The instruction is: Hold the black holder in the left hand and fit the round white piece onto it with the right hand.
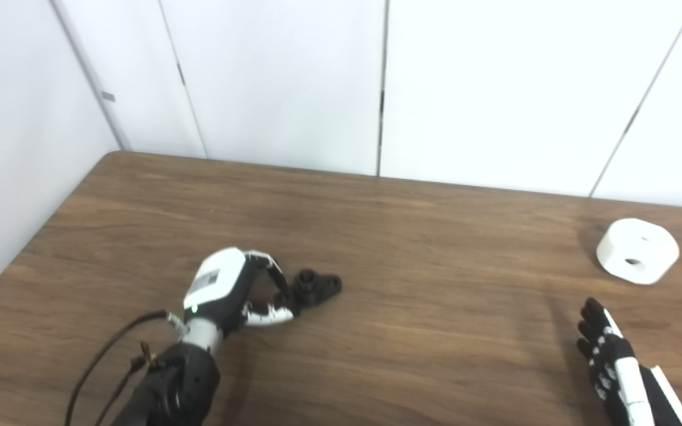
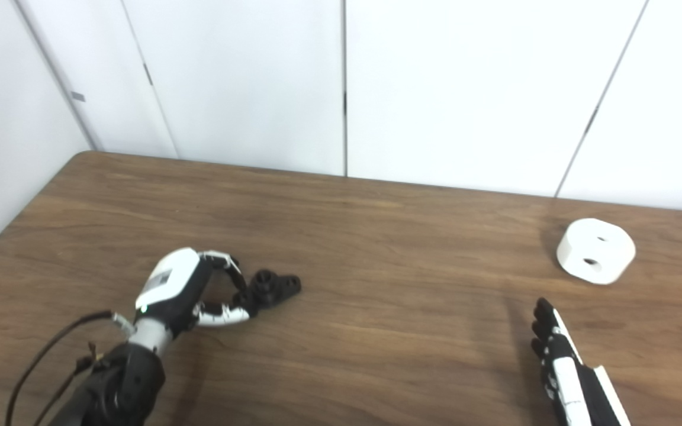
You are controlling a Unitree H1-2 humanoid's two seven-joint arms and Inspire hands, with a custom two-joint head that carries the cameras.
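The black holder (image 1: pixel 317 286) lies on the brown table (image 1: pixel 412 236), left of the middle. My left hand (image 1: pixel 231 290) is moving fast, low over the table beside it, with fingers and thumb curled in a pinch on the holder's left end. The round white piece (image 1: pixel 637 250), with a hole in its top, sits at the far right of the table. At the bottom right is my right hand (image 1: pixel 610 361), open with its fingers stretched flat and holding nothing. It is well short of the white piece.
White wall panels (image 1: pixel 495 89) stand right behind the table's far edge. The table's left edge (image 1: pixel 39 236) runs diagonally beside my left arm. A black cable (image 1: pixel 101 355) loops off the left wrist.
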